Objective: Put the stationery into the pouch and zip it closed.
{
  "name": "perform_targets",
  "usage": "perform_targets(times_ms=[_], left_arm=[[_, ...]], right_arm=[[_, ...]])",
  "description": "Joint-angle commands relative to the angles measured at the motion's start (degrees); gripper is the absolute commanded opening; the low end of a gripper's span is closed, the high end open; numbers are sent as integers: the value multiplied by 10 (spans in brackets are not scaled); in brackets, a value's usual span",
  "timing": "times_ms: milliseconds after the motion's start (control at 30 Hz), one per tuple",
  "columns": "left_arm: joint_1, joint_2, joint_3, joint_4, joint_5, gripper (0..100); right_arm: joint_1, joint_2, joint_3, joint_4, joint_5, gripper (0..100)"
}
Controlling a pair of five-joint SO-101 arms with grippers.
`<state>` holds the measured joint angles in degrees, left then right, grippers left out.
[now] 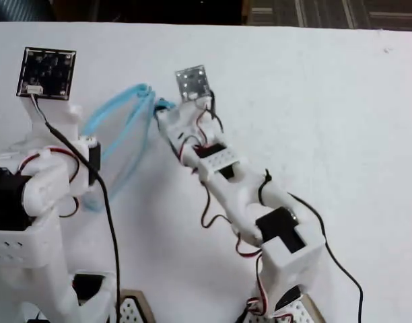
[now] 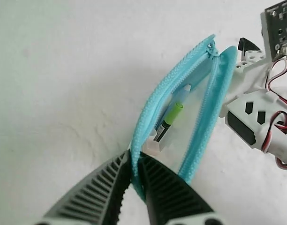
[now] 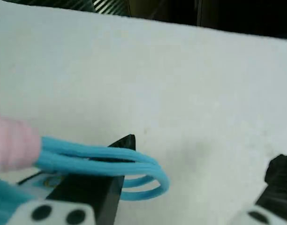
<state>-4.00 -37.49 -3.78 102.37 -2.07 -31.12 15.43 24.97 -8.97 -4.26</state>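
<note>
The clear pouch (image 1: 122, 141) with a blue zipper (image 2: 207, 112) lies on the white table between the two arms, its mouth gaping. Inside lie a green-capped pen (image 2: 169, 117) and a small white eraser (image 2: 153, 145). My left gripper (image 2: 135, 161) is shut on the pouch's near end, pinching the zipper edge. At the far end, my right gripper (image 3: 204, 150) stands open, and the blue pull loop (image 3: 134, 171) hangs around one of its black fingers (image 3: 117, 152). In the high view the right gripper (image 1: 163, 108) sits against the pouch's far tip.
White table (image 1: 314, 87) stretches bare to the right and back. The left arm's body (image 1: 38, 188) stands close beside the pouch. A blurred pink shape (image 3: 12, 145) shows next to the blue loop. The table's dark far edge runs along the back.
</note>
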Motion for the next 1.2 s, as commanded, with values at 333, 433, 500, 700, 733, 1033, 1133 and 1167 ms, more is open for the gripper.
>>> perform_targets(times_ms=[333, 433, 500, 700, 733, 1033, 1133, 1167], left_arm=[[4, -15, -4, -5, 2, 22], [3, -15, -4, -5, 2, 22], [3, -15, -4, -5, 2, 22], [3, -15, -4, -5, 2, 22], [3, -15, -4, -5, 2, 22], [3, -15, -4, -5, 3, 22], [3, -15, -4, -5, 3, 22], [3, -16, -4, -4, 3, 22]], right_arm=[[-36, 106, -24, -327, 217, 303], [-34, 113, -24, -406, 224, 152], [-29, 113, -24, -438, 226, 52], [-8, 111, -19, -531, 274, 26], [-5, 106, -20, -538, 277, 14], [7, -47, 65, -539, 273, 16], [7, -109, 102, -539, 273, 16], [9, -129, 110, -538, 273, 16]])
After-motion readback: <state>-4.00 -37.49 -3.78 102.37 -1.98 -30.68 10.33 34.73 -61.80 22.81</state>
